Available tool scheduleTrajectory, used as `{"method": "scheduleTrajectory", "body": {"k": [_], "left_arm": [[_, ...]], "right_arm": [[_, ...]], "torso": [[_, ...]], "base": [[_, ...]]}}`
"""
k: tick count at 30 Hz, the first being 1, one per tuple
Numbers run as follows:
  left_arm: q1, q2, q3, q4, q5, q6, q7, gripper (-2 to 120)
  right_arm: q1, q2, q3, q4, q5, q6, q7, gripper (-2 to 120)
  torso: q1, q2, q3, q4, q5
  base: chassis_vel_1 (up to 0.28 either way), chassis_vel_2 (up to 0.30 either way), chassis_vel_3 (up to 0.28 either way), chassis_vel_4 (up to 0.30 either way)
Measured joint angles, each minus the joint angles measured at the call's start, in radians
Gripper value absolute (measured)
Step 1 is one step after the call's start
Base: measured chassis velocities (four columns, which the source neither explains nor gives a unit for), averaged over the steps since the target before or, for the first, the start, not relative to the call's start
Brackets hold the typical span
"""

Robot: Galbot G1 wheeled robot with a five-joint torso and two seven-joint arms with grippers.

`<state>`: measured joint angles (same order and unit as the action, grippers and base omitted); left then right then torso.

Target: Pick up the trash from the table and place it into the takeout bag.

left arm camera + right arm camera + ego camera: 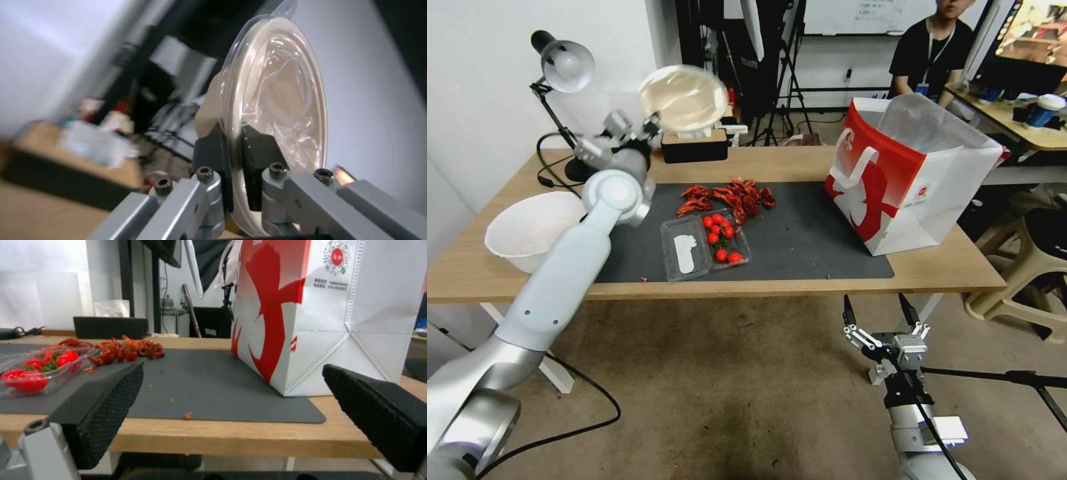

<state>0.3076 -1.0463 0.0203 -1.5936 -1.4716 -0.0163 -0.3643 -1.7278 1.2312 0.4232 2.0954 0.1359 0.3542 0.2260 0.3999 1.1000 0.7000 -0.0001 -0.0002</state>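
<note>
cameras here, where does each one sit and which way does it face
Head: high, looking down at the table; left claw lifts the shallow beige bowl, right claw waits below the edge.
Left wrist: along its fingers, pinching the bowl's rim.
Right wrist: table-level, between open fingers, facing the takeout bag.
Shared: bowl; bag.

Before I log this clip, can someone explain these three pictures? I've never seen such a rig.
It is a two-armed wheeled robot. The wide picture comes from its head camera; the other two come from cameras on its wrists. The left gripper is raised above the long light-wood table, clamped on the rim of a shallow beige bowl with a clear lid. The right gripper hangs open below the table's front edge. On the dark grey mat lie a clear tray of red tomatoes and red scraps; the red and white takeout bag stands at its right end.
</note>
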Motion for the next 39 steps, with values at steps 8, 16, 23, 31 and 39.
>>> {"method": "scheduleTrajectory", "body": {"k": [8, 16, 23, 31, 39], "left_arm": [[-0.201, -0.072, 0.162, 0.005, 0.002, 0.010, 0.042, 5], [-0.352, -0.173, 0.368, 0.079, 0.082, 0.012, 0.102, 5], [-0.418, -0.252, 0.480, 0.157, 0.204, 0.005, 0.161, 5], [-0.448, -0.287, 0.550, 0.227, 0.374, -0.016, 0.247, 5], [-0.470, -0.300, 0.620, 0.270, 0.548, -0.049, 0.307, 5]], "right_arm": [[-0.019, 0.013, 0.006, 0.003, -0.009, 0.009, 0.000, 100], [-0.025, 0.017, 0.014, 0.004, -0.011, 0.015, -0.001, 100], [-0.022, 0.023, 0.015, -0.003, -0.010, 0.020, -0.001, 100], [-0.022, 0.024, 0.025, -0.011, -0.003, 0.029, -0.001, 100], [-0.015, 0.023, 0.026, -0.019, 0.002, 0.032, -0.002, 100]], "torso": [[0.000, 0.000, 0.000, -0.0003, 0.0008], [0.000, 0.000, 0.000, 0.0001, 0.0005], [0.000, 0.000, 0.000, 0.0000, 0.0003], [0.000, 0.000, 0.000, 0.0001, 0.0002], [0.000, 0.000, 0.000, 0.0002, 0.0001]], "base": [[0.000, 0.000, 0.000, 0.000], [0.000, 0.000, 0.000, 0.000], [0.000, 0.000, 0.000, 0.000], [0.000, 0.000, 0.000, 0.000], [0.000, 0.000, 0.000, 0.000]]}}
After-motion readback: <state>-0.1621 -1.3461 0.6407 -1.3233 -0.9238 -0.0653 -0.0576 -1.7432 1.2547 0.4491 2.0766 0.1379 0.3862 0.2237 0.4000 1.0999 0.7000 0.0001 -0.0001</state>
